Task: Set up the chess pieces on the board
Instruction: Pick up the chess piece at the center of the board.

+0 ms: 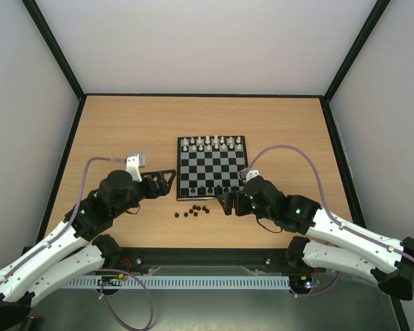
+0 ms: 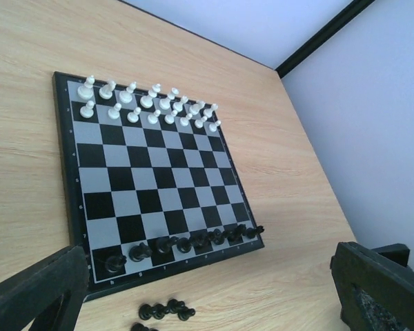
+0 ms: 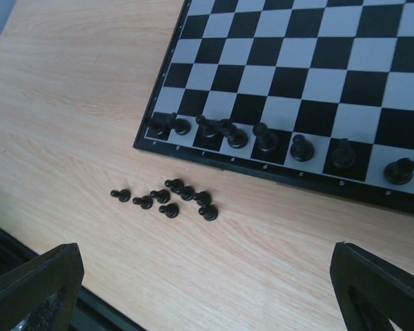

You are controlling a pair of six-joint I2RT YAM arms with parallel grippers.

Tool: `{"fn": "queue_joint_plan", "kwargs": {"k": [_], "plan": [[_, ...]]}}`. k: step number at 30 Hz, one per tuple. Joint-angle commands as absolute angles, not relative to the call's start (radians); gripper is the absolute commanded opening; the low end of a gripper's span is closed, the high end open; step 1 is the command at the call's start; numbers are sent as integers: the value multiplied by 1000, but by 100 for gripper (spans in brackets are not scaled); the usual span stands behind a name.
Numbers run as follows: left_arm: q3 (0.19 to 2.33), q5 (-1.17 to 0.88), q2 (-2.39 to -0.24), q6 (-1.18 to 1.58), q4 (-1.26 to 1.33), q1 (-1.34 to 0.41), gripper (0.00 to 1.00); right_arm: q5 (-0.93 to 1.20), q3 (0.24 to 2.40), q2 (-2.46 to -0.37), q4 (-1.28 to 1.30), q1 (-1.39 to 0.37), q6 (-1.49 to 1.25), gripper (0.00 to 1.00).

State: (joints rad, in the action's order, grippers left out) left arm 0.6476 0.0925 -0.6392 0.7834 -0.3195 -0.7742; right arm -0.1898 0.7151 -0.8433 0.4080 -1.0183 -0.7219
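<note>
The board [image 1: 214, 165] lies mid-table, black and silvery-grey checks. Several black chess pieces [image 1: 210, 188] stand along its near row, seen also in the left wrist view [image 2: 186, 243] and the right wrist view [image 3: 262, 138]. Several loose black pawns [image 1: 192, 210] lie bunched on the wood just in front of the board [image 3: 310, 83]; these pawns [image 3: 169, 200] are below and left of my right gripper's view. My left gripper [image 1: 165, 179] hovers open off the board's near left corner. My right gripper [image 1: 228, 202] hovers open right of the pawns. Neither holds anything.
White pieces [image 1: 212, 144] fill the board's two far rows, also in the left wrist view [image 2: 148, 103]. The wooden table [image 1: 124, 131] is bounded by a black frame and pale walls. A dark rail [image 3: 14, 241] runs along the near edge, close to the pawns.
</note>
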Motion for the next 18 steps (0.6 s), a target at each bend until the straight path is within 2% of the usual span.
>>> {"fn": "queue_joint_plan", "kwargs": {"k": [1, 7, 10, 16, 18], "plan": [[644, 126, -656, 740, -343, -776, 100, -301, 723, -855, 446, -1018, -687, 99], [610, 110, -682, 771, -350, -776, 99, -280, 772, -1019, 432, -1018, -645, 99], [606, 134, -669, 776, -380, -776, 99, -271, 790, -1124, 424, -1018, -638, 86], [620, 198, -668, 781, -443, -776, 100, -245, 829, -1280, 387, -1020, -639, 45], [617, 194, -672, 787, -449, -776, 99, -241, 856, -1314, 396, -1027, -639, 39]]}}
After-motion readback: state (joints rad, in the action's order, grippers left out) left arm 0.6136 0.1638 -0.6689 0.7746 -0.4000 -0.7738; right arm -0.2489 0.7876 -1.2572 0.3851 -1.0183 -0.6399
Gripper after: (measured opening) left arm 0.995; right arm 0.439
